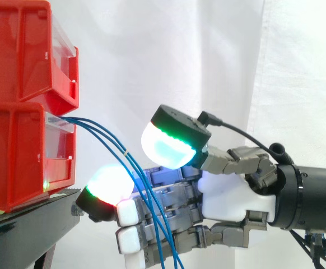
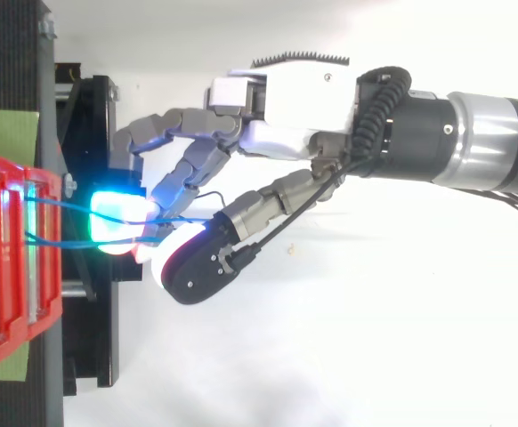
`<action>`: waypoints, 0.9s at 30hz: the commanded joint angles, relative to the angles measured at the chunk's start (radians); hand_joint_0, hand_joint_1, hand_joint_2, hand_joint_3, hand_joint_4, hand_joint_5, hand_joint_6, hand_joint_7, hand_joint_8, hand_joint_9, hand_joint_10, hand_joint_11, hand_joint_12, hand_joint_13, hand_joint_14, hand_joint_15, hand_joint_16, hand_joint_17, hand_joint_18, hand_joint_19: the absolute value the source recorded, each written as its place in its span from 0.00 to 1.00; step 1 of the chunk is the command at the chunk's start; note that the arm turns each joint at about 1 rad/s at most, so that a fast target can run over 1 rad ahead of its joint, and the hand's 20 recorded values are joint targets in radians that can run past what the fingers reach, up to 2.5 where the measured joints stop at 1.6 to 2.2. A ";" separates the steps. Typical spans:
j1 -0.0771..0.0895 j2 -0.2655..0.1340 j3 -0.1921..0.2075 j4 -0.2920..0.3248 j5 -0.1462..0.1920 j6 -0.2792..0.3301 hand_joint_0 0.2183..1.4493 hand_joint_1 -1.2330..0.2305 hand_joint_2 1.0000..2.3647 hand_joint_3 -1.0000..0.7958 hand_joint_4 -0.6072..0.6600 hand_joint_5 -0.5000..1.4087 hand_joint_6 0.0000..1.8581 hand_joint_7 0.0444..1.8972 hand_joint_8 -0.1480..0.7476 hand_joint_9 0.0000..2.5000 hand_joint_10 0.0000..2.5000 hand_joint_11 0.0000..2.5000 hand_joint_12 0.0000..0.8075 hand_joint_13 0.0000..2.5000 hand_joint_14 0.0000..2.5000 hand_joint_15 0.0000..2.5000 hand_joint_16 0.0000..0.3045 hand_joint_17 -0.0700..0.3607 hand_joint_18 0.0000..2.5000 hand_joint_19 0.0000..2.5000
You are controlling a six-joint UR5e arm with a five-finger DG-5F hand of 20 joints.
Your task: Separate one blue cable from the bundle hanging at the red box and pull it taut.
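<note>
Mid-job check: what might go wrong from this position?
1. Several thin blue cables cross the hand together, so a grasp here may catch more than one.
2. The hand reaches close to the edge of the black stand; advancing further may bump it.
3. The cables leave the lower red plastic bin; a hard pull might drag that bin forward.

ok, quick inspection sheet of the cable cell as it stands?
Surface: black stand, carrying the stacked red bins.
Job's things: blue cables come out of the lower bin's front.
Clutter: green sheet under the bins; nothing else seen.
Hand: hand reaches in from the right, at the cables just off the bins; grip cannot be told.
Cables: run close together in a slack curve down past the hand; none taut.
Surroundings: white curtain.
</note>
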 commanded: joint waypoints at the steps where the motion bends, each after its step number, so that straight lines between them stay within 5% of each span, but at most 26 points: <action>1: 0.001 0.017 0.000 -0.020 -0.007 -0.028 0.36 0.33 0.01 0.32 0.68 0.19 0.27 0.61 0.57 0.36 0.00 0.18 0.36 0.38 0.01 0.15 0.09 0.30 0.30 0.12; 17: 0.009 0.025 0.000 -0.076 -0.004 -0.052 0.38 0.32 0.01 0.33 0.66 0.20 0.27 0.65 0.56 0.36 0.01 0.20 0.38 0.40 0.01 0.18 0.09 0.30 0.31 0.13; 27: 0.020 0.088 -0.005 -0.202 0.033 -0.097 0.37 0.35 0.01 0.37 0.64 0.18 0.34 0.58 0.57 0.38 0.01 0.23 0.38 0.42 0.01 0.21 0.09 0.30 0.31 0.15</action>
